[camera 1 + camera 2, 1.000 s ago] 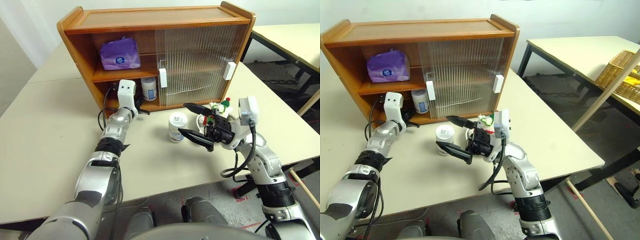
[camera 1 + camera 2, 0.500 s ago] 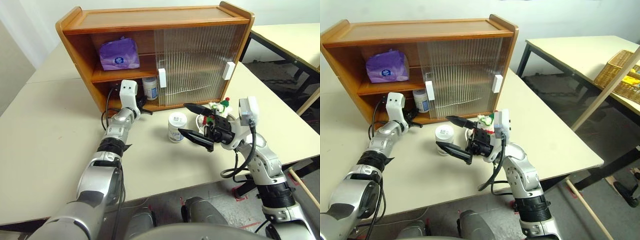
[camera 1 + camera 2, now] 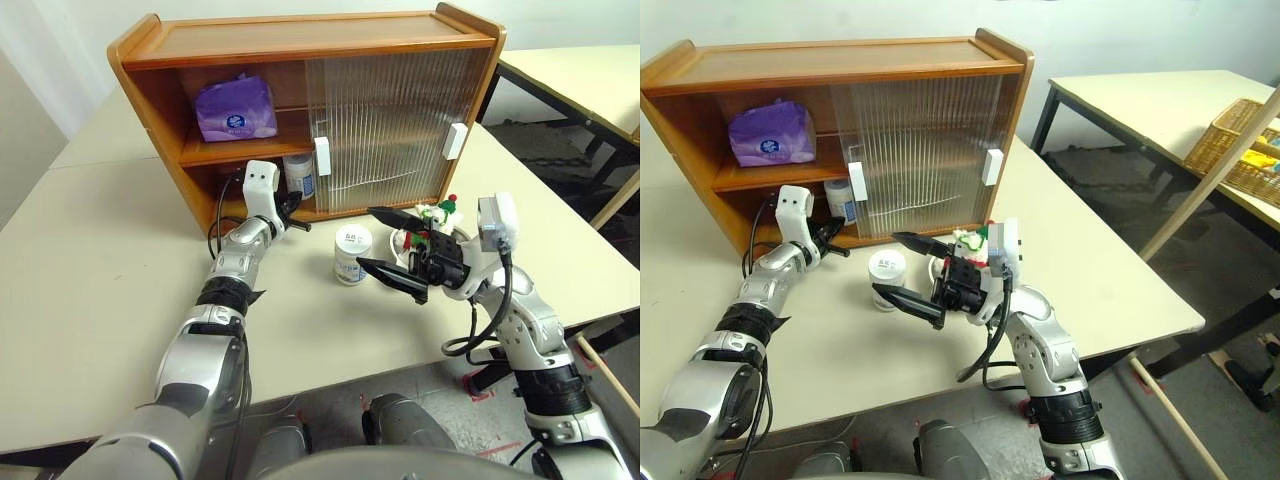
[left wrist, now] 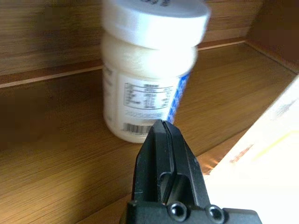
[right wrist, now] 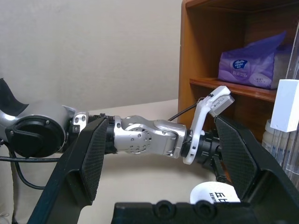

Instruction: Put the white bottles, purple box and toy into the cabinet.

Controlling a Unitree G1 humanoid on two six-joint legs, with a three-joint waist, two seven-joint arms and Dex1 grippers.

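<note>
Both arms are wearing silver-grey metal shells, jointed in rounded segments, with black bands wrapping the forearms. Behind the left pincer (image 3: 296, 222) a white box-shaped camera housing is standing up off the wrist, with a black cable looping back from it. Behind the right pincer (image 3: 383, 242) a matching white housing is sitting, and a thick black cable is curling down from it. The pincer fingers (image 5: 88, 154) are showing black, tapered, with finely textured inner pads; small screws are showing at their base.

The white bottle (image 4: 148, 77) on the cabinet's lower shelf (image 4: 60, 154) carries a barcode and a panel of fine print, too small to read. The purple box (image 5: 252, 63) bears a round dark-blue logo, lettering illegible.
</note>
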